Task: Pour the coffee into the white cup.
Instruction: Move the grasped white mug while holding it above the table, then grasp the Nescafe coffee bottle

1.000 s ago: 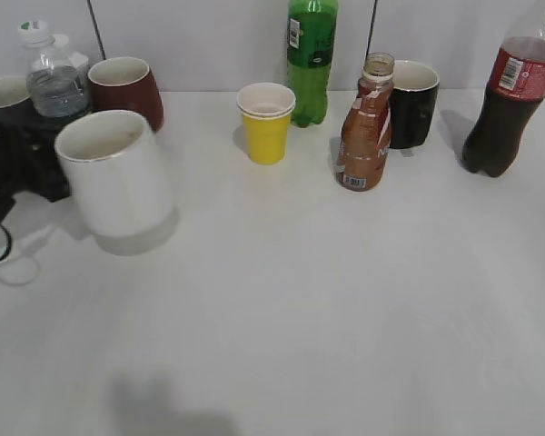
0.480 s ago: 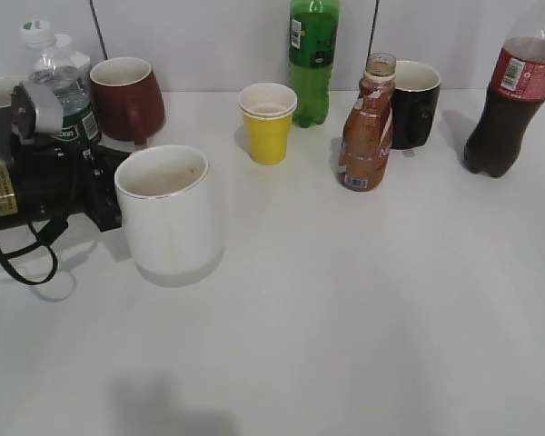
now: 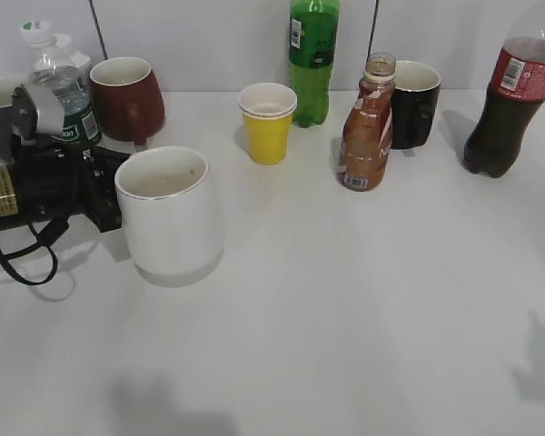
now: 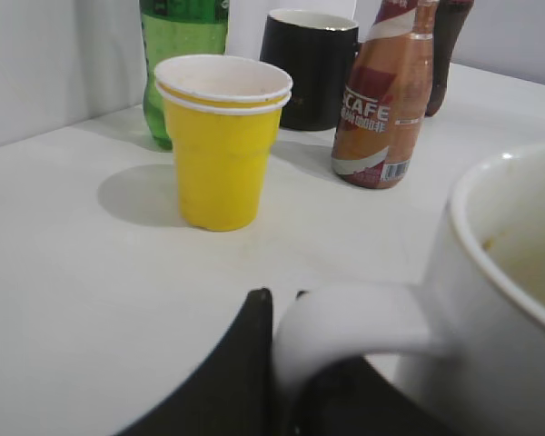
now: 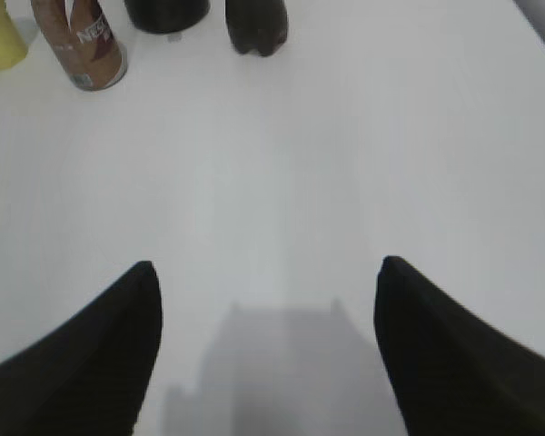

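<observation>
Carried in from the table's left edge, the white cup [image 3: 169,214] now rests left of centre, left gripper [image 4: 274,363] clamping its handle; right gripper [image 5: 265,272] gapes empty; the coffee [image 3: 365,125] stands uncapped near the back edge, easily toppled by a clumsy grab.

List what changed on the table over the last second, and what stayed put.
The left gripper, shut on the white cup by its handle, carried it rightward toward the table's middle, then stopped. A shadow appeared at the table's right edge. The coffee bottle, yellow cup and the other bottles and mugs stayed put.
</observation>
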### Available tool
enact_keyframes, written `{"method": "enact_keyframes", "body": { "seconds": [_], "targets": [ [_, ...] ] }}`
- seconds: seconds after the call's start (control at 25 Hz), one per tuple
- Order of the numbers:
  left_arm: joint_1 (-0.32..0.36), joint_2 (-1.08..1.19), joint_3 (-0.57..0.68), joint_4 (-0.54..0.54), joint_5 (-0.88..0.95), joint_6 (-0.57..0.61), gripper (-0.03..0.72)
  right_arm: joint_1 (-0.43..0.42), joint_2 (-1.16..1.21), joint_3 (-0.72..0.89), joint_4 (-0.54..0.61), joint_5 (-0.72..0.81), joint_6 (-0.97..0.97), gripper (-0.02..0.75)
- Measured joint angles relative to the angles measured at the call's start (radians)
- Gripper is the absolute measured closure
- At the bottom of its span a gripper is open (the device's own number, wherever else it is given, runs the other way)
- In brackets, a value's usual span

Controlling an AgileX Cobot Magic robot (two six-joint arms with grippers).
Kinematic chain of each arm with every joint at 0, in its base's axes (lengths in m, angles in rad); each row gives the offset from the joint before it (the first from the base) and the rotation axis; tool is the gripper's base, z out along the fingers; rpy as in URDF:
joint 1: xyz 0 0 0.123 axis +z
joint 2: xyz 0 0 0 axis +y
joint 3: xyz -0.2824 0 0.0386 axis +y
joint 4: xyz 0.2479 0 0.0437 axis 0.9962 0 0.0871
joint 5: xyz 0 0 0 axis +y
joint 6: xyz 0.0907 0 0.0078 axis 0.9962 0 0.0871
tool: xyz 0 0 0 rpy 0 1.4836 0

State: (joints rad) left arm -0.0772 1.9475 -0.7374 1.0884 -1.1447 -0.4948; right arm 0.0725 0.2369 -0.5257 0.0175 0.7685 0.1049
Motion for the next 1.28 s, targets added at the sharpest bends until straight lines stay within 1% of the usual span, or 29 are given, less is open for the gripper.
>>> {"method": "enact_keyframes", "body": {
  "seconds": [0.16, 0.24, 0.32, 0.36, 0.44, 0.52, 0.6, 0.68, 0.8, 0.96, 1.12, 1.28],
  "targets": [
    [0.0, 0.0, 0.0, 0.0, 0.0, 0.0, 0.649, 0.0, 0.206, 0.0, 0.0, -0.31, -0.048, 0.168],
    [0.0, 0.0, 0.0, 0.0, 0.0, 0.0, 0.649, 0.0, 0.315, 0.002, 0.0, -0.489, -0.055, 0.168],
    [0.0, 0.0, 0.0, 0.0, 0.0, 0.0, 0.649, 0.0, 0.416, 0.016, -0.001, -0.704, -0.074, 0.168],
    [0.0, 0.0, 0.0, 0.0, 0.0, 0.0, 0.649, 0.0, 0.472, 0.03, -0.004, -0.851, -0.081, 0.168],
    [0.0, 0.0, 0.0, 0.0, 0.0, 0.0, 0.649, 0.0, 0.576, 0.048, -0.046, -1.045, -0.079, 0.168],
    [0.0, 0.0, 0.0, 0.0, 0.0, 0.0, 0.649, 0.004, 0.7, 0.054, -0.096, -1.183, -0.05, 0.168],
    [0.0, 0.0, 0.0, 0.0, 0.0, 0.0, 0.649, 0.02, 0.799, 0.055, -0.16, -1.284, -0.012, 0.168],
    [0.0, 0.0, 0.0, -0.002, 0.0, 0.0, 0.649, 0.05, 0.902, 0.056, -0.231, -1.37, 0.028, 0.168],
    [0.0, 0.0, 0.0, -0.002, 0.0, 0.0, 0.649, 0.109, 1.055, 0.058, -0.306, -1.463, 0.067, 0.165],
    [0.0, 0.0, 0.0, -0.004, -0.001, 0.0, 0.649, 0.179, 1.204, 0.058, -0.344, -1.536, 0.074, 0.139],
    [0.0, 0.0, 0.0, -0.005, -0.001, 0.0, 0.649, 0.191, 1.329, 0.053, -0.377, -1.585, 0.075, 0.113],
    [0.0, 0.0, 0.0, -0.006, 0.0, 0.0, 0.65, 0.191, 1.442, 0.014, -0.412, -1.591, 0.076, 0.087]
  ]
}}
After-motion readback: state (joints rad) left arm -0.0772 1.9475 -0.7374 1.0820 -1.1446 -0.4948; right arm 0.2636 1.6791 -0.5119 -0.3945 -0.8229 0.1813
